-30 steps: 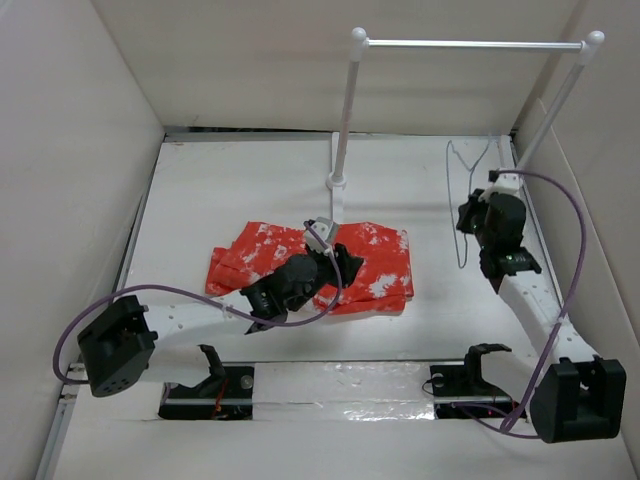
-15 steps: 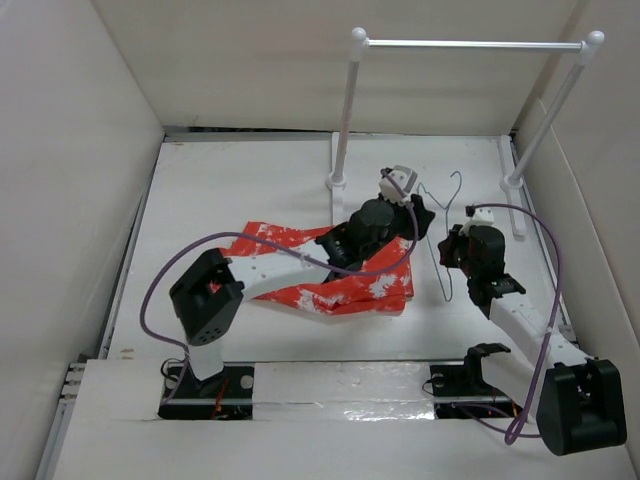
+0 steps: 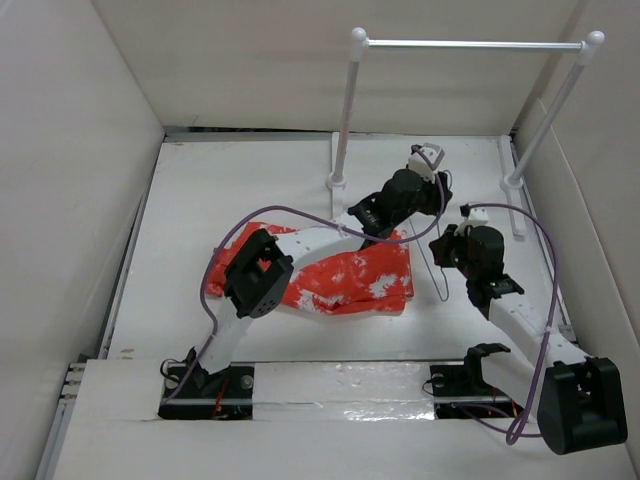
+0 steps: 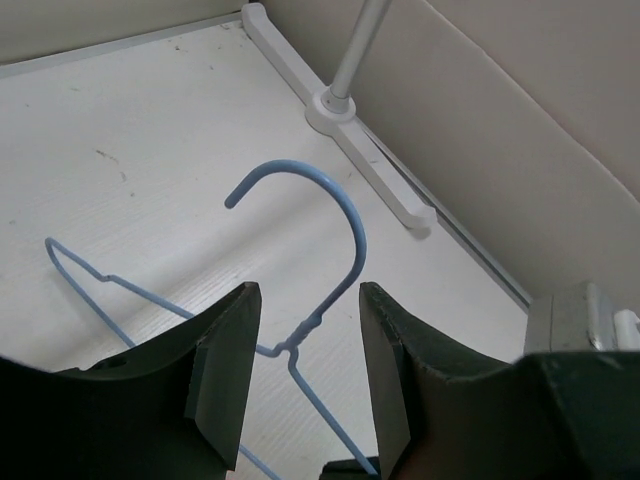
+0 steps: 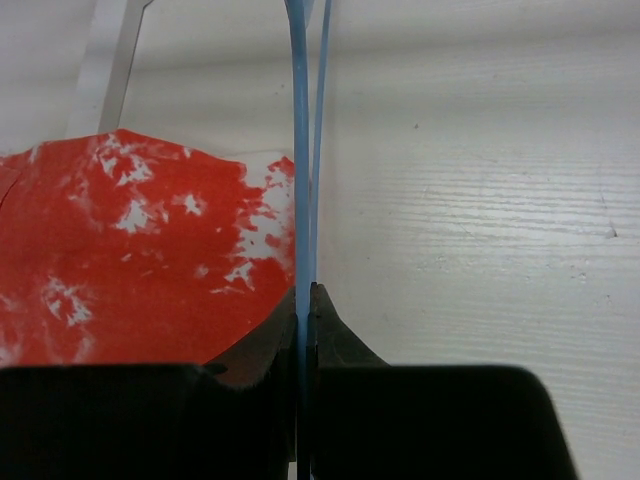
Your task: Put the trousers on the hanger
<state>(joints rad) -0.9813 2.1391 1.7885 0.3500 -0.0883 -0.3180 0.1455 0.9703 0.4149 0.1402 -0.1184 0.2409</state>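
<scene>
— The right pincer (image 5: 303, 300) is pinched tight on the hanger (image 5: 298, 150), a thin pale-blue wire running straight up from its tips.
— And the left pincer (image 4: 307, 295)?
— Jaws apart, with the hanger's twisted neck between them, touching neither. The hook curls above.
— The trousers (image 3: 350, 280)?
— Orange-red with white blotches, crumpled on the table (image 3: 230, 190) just left of the hanger. The left arm (image 3: 310, 240) hides part of them.
— From above I barely make out the wire.
— Only the wrist views show it properly, and there its lower frame is cut off.
</scene>
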